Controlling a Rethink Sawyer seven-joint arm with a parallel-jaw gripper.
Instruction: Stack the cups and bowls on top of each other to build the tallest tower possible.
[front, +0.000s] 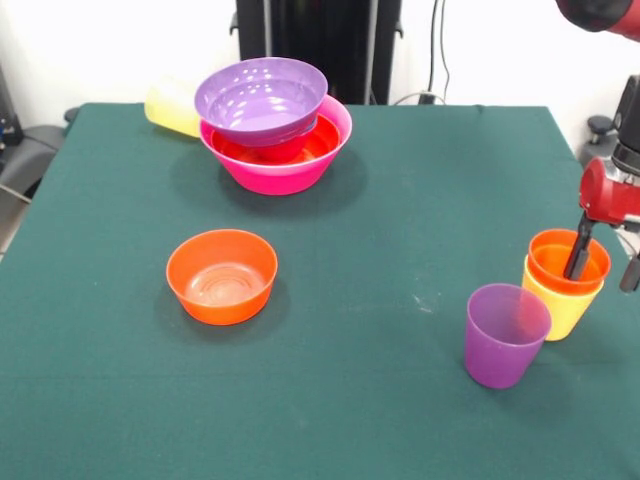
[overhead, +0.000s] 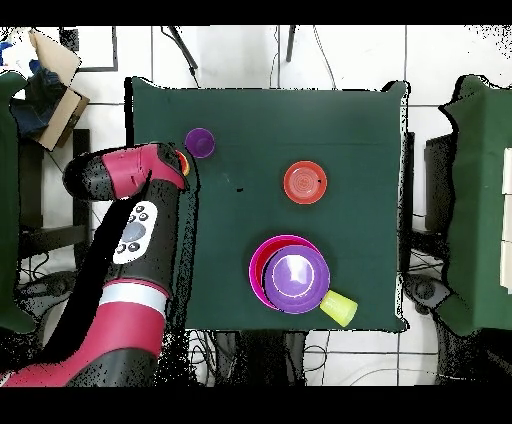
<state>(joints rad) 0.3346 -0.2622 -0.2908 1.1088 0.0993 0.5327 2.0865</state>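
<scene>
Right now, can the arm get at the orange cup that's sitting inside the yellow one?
Probably yes. The end effector is already at the orange cup, one finger dipping inside its rim and the other outside, so it looks open. Nothing stands between them; the purple cup sits apart, nearer the camera.

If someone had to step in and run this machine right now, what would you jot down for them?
Gripper: open, one finger inside the orange cup, which sits nested in a yellow cup at the table's edge.
Purple cup stands beside them.
Tower so far: purple bowl tilted in the pink bowl, something red between.
Another yellow cup lies behind it.
Orange bowl stands alone.
Left: stack the cups and orange bowl.
</scene>
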